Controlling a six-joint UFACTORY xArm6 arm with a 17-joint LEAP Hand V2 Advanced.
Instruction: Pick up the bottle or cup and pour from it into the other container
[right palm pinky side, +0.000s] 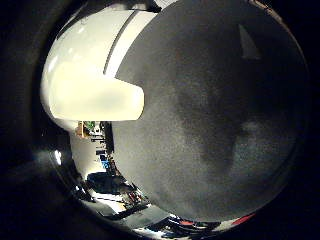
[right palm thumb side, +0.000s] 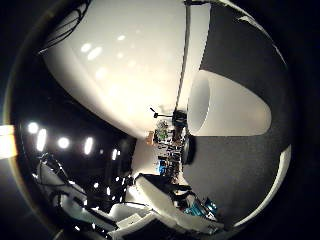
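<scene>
A plain white cup stands on a dark grey tabletop, its open mouth turned away from the table. The little finger side view shows the same cup, brightly lit, with its base on the grey surface. My right hand shows as white and black parts at the view's edge, fingers stretched out and holding nothing. The cup is a short way off from the palm and not touched. No bottle or second container is in view.
A white wall rises behind the table's far edge. Beyond the table lies a dim room with ceiling lights and cluttered equipment. The grey tabletop fills most of the little finger side view.
</scene>
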